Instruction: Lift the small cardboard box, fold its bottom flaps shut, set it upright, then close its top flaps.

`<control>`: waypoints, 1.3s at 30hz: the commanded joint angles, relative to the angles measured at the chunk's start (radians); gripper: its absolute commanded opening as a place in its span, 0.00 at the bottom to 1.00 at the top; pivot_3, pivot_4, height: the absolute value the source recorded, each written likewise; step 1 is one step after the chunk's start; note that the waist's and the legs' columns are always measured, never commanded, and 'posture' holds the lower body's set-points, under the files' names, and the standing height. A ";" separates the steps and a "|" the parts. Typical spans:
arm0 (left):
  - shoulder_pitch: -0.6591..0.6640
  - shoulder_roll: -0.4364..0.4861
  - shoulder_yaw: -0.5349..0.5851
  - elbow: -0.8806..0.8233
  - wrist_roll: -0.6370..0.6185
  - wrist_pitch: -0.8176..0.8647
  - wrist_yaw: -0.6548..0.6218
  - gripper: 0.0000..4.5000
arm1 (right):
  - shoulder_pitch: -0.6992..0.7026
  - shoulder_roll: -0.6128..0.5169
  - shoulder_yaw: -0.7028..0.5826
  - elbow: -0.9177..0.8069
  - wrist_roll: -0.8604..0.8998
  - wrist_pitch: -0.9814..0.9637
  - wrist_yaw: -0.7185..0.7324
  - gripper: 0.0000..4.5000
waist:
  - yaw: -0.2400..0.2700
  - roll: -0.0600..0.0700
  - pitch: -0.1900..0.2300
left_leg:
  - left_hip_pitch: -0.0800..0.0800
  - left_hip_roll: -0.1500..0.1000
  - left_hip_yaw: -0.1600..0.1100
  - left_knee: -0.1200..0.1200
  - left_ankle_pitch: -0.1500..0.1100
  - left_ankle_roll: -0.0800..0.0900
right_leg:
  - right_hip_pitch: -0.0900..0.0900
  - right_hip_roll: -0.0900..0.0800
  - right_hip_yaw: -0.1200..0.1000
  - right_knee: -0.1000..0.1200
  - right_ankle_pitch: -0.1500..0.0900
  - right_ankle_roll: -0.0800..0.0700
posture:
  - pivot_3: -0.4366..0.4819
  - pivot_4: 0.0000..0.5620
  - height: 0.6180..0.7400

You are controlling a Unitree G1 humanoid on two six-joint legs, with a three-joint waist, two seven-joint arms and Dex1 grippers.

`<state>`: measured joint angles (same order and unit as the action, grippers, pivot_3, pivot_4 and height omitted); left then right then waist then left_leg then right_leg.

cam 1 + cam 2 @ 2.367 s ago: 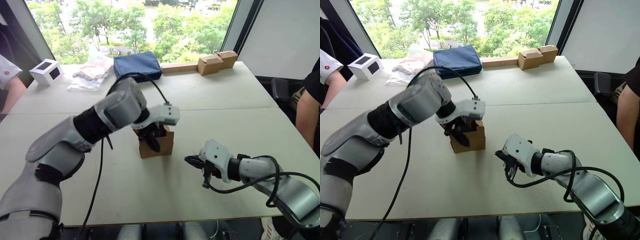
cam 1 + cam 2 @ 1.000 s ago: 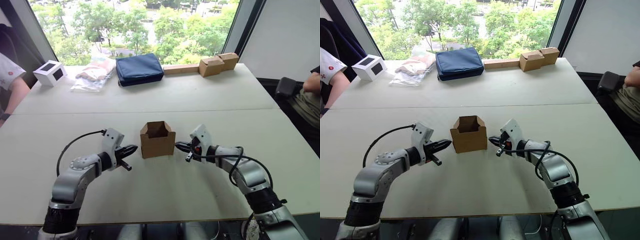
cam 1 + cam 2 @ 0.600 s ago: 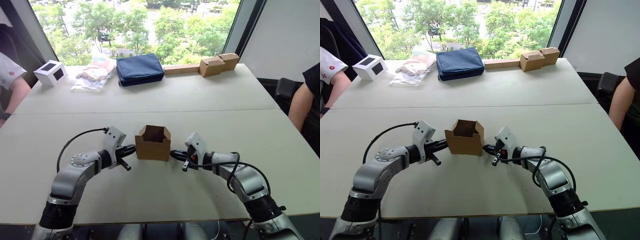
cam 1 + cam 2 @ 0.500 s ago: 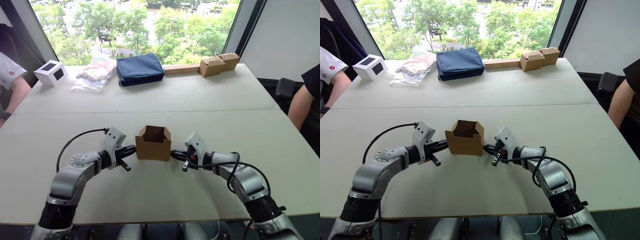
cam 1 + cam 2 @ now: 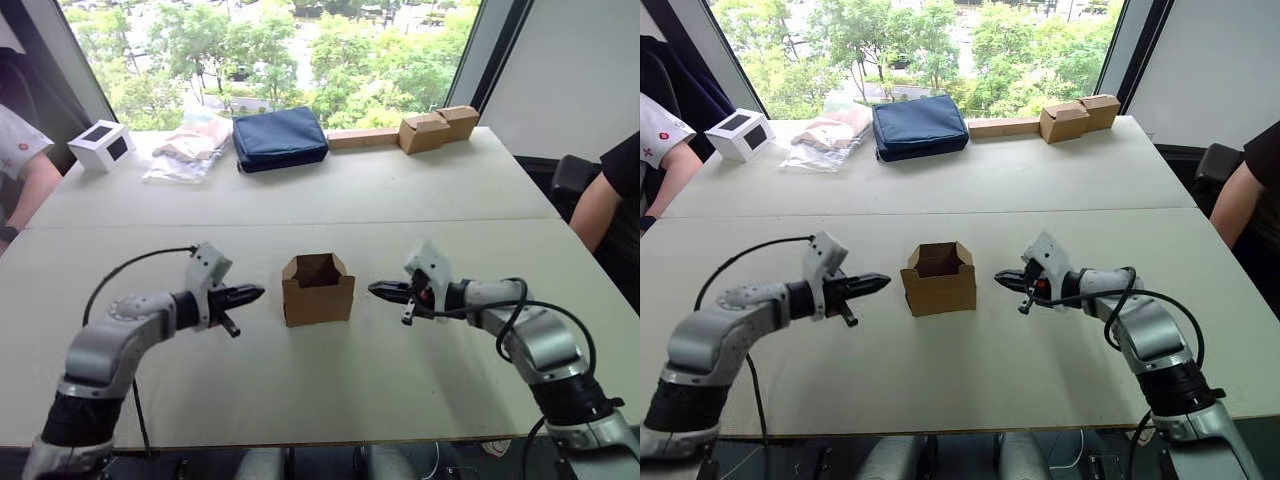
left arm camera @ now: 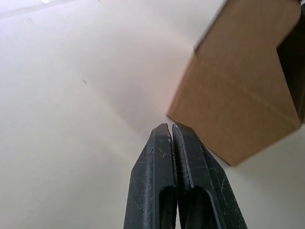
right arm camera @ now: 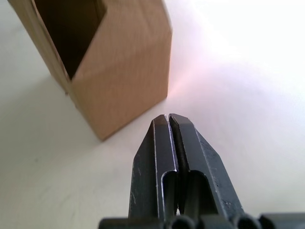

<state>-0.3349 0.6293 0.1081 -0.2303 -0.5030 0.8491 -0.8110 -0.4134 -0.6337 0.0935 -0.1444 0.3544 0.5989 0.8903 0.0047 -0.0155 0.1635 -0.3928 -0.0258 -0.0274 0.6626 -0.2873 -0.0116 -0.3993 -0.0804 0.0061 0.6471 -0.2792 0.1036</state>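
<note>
Small cardboard box (image 5: 318,291) upright mid-table (image 5: 330,380), top flaps (image 5: 316,264) standing open. Left gripper (image 5: 258,293) and right gripper (image 5: 376,288) clenched, empty, flanking it with bare gaps either side.

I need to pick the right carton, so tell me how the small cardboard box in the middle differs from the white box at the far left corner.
The small cardboard box is plain brown; the white box is white with a dark window. The small cardboard box stands open, top flaps up, while the white box is closed. The small cardboard box sits between the left gripper and right gripper; the white box sits far from both. Both rest on the table.
</note>
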 commanded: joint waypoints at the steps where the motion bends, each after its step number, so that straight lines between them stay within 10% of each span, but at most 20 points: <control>1: -0.081 0.012 0.027 -0.021 -0.093 0.016 -0.061 0.02 | -0.087 0.043 -0.061 -0.014 0.078 0.028 -0.002 0.00 | 0.000 0.000 0.000 | 0.000 0.000 0.000 0.000 0.000 0.000 | 0.000 0.000 0.000 0.000 0.000 0.000 | 0.48 0.27 1.00; 39: -0.149 -0.037 -0.232 0.087 0.085 -0.149 -0.063 0.02 | -0.171 0.168 0.123 0.111 -0.026 -0.014 0.013 0.00 | -0.017 0.000 0.000 | 0.000 0.000 0.000 -0.001 0.000 0.000 | 0.000 0.001 0.000 0.000 0.000 0.000 | 0.48 0.27 1.00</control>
<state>-0.4792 0.5894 -0.1160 -0.1468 -0.4344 0.7139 -0.8724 -0.5705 -0.4714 0.2176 -0.0316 0.3313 0.5936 0.8976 -0.0118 -0.0153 0.1636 -0.3927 -0.0259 -0.0274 0.6619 -0.2875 -0.0114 -0.3995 -0.0797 0.0060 0.6471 -0.2791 0.1037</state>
